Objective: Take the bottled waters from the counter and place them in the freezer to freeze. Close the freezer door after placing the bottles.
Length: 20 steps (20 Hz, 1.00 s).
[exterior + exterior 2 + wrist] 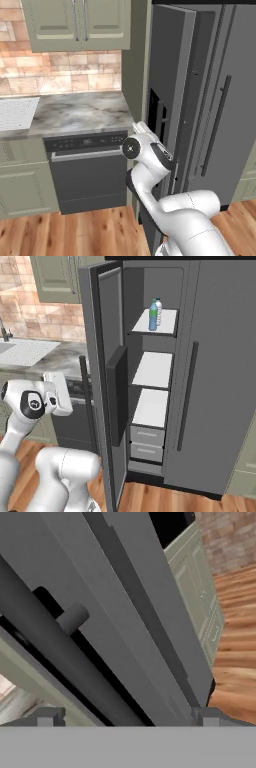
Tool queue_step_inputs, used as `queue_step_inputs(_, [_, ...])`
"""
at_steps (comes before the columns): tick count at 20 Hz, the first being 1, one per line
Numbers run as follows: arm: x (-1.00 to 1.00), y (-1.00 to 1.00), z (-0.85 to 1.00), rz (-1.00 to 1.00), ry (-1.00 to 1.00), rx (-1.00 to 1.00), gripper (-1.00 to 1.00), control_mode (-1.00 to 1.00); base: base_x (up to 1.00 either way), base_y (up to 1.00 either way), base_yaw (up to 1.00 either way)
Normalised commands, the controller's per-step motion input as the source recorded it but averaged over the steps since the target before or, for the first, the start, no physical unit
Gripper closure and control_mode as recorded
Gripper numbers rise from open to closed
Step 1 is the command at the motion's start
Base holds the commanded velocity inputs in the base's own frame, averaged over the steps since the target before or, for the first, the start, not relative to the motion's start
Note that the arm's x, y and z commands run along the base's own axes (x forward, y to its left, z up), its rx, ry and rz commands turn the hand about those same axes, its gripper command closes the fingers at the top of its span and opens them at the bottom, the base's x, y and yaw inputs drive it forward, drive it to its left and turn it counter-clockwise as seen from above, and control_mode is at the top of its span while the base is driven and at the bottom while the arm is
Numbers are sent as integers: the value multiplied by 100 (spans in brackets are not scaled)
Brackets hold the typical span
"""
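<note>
Ribbed clear bottle (158, 310) beside translucent blue bottle (153, 315)

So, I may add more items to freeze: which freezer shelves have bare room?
The two lower white shelves, between the top shelf and the grey drawers, lie bare. The top white shelf is free on its right; its front middle holds the translucent blue bottle and clear ribbed bottle.

bottled waters (155, 314): two standing on top freezer shelf | white shelves (154, 369): three showing | drawers (147, 443): two sitting below | fridge doors (105, 381): two | dishwasher (87, 170): one
</note>
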Motion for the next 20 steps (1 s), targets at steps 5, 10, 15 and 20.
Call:
queue_step_inputs(5, [20, 0, 0, -5, 21, -6, -100, -100, 0, 0, 0])
queue_step_inputs(10, [19, 0, 0, -6, 26, -7, -100, -100, 0, 0, 0])
queue_step_inputs(15, [16, 0, 0, -6, 24, -7, -100, -100, 0, 0, 0])
queue_step_inputs(20, [14, 0, 0, -5, 17, -7, -100, -100, 0, 0, 0])
